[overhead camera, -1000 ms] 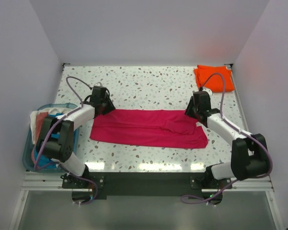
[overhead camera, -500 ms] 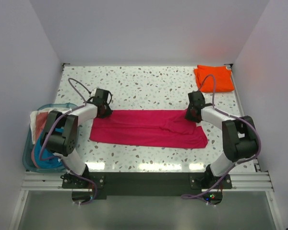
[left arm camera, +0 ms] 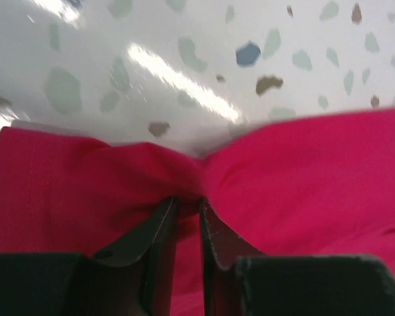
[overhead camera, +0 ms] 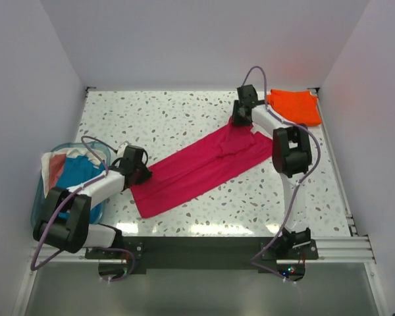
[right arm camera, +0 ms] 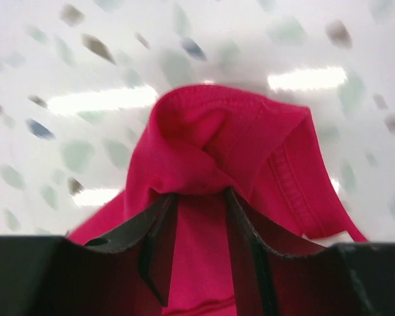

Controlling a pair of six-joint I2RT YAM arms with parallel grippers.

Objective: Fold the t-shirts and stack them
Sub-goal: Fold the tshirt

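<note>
The magenta t-shirt (overhead camera: 197, 168), folded into a long band, lies slantwise on the table from near left to far right. My left gripper (overhead camera: 141, 172) is shut on its near-left end; in the left wrist view the cloth (left arm camera: 303, 171) bunches at the gripper (left arm camera: 188, 201). My right gripper (overhead camera: 238, 122) is shut on the far-right end, and the right wrist view shows a gathered fold of shirt (right arm camera: 204, 138) pinched in the gripper (right arm camera: 201, 192). The orange t-shirt (overhead camera: 295, 105) lies folded flat in the far right corner, just right of the right gripper.
A teal basket (overhead camera: 38, 209) hangs at the table's left edge and holds a blue cloth (overhead camera: 76, 176) and a white-and-salmon one (overhead camera: 52, 164). The speckled table (overhead camera: 184, 112) is walled at the back and on both sides.
The magenta shirt has swung from lying level across the table to a slant. The right gripper carried its end far back towards the orange shirt; the left gripper drew its end nearer.
</note>
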